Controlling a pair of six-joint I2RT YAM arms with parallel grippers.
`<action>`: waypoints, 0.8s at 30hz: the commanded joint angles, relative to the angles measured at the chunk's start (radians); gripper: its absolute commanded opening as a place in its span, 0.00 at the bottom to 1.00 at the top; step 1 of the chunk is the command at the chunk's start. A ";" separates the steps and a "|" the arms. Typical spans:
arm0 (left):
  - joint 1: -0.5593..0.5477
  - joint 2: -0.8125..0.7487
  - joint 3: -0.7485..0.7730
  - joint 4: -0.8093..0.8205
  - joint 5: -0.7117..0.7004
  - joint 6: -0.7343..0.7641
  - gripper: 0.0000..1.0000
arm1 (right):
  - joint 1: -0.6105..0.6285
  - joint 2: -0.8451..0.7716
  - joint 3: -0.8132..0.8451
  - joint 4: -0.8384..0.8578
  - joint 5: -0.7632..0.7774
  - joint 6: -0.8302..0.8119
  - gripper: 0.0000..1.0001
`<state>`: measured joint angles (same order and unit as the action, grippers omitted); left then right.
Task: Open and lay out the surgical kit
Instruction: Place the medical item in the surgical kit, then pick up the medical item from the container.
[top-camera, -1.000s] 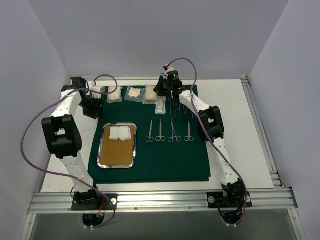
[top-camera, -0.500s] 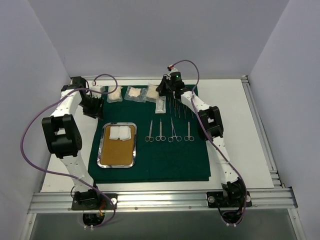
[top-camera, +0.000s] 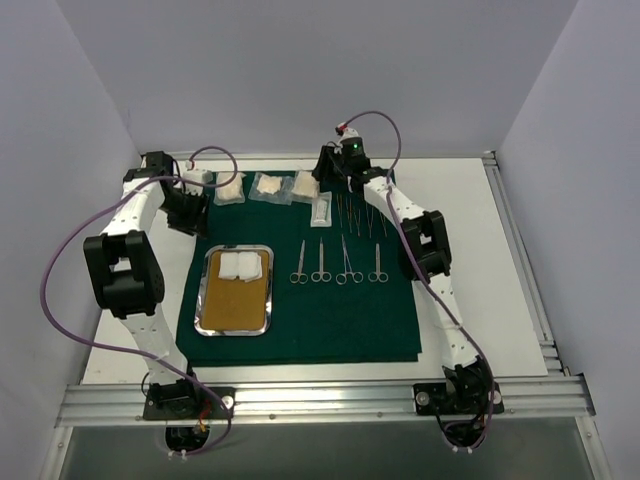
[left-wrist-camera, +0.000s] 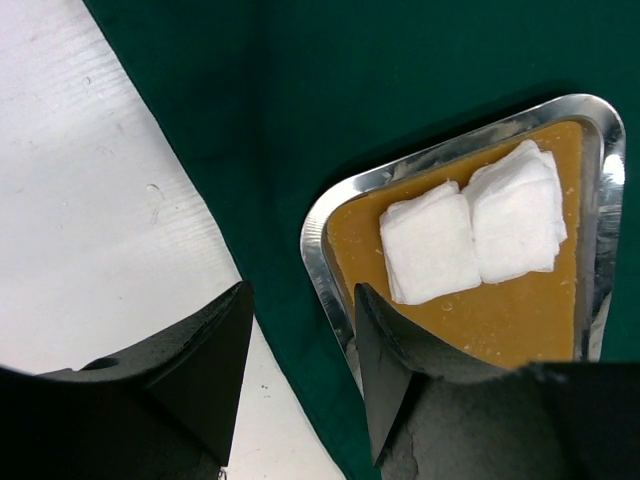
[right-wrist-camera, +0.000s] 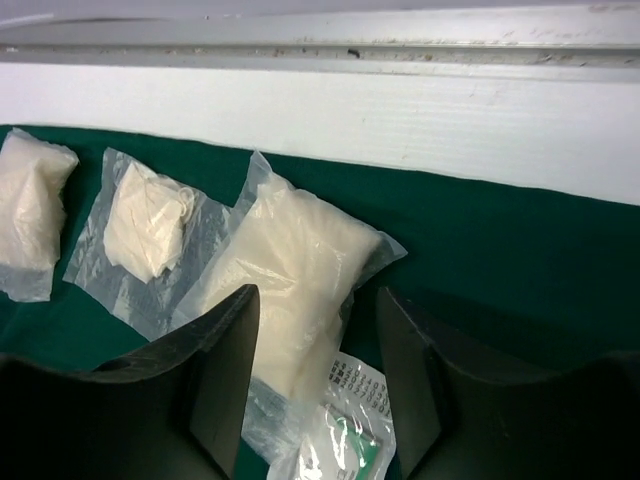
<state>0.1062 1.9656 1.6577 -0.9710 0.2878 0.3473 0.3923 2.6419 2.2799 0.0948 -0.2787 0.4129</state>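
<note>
The dark green cloth (top-camera: 300, 310) lies spread flat. On its left stands the steel tray (top-camera: 204, 292) with a tan liner (left-wrist-camera: 500, 315) and two white gauze squares (left-wrist-camera: 430, 245). Scissors and forceps (top-camera: 320, 264) lie in a row at mid-cloth, with thin tweezers (top-camera: 360, 215) behind them. Three clear gauze packets (top-camera: 268, 187) line the back edge. My right gripper (right-wrist-camera: 318, 295) hangs open over the rightmost packet (right-wrist-camera: 300, 255), which lies loose on the cloth. At the cloth's left edge my left gripper (left-wrist-camera: 302, 290) is open beside the tray corner, holding nothing.
A small printed packet (right-wrist-camera: 345, 440) lies just in front of the rightmost gauze packet. Bare white table (left-wrist-camera: 80, 200) borders the cloth on the left, and a white strip with a metal rail (right-wrist-camera: 400, 45) runs behind the packets.
My right gripper has gone from shut to open and let go of the rightmost gauze packet, which now lies in the back row. The left arm has not moved.
</note>
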 joint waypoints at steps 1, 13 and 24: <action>-0.020 -0.102 0.004 -0.017 0.050 -0.005 0.54 | 0.020 -0.193 -0.031 -0.023 0.122 -0.048 0.48; -0.085 -0.293 -0.249 -0.012 0.027 0.038 0.45 | 0.400 -0.645 -0.718 0.117 0.438 0.114 0.29; -0.096 -0.231 -0.332 0.080 0.037 -0.008 0.42 | 0.536 -0.545 -0.783 0.141 0.296 0.262 0.33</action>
<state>0.0090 1.7241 1.3190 -0.9565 0.3168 0.3553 0.9314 2.0830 1.4994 0.2096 0.0330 0.6201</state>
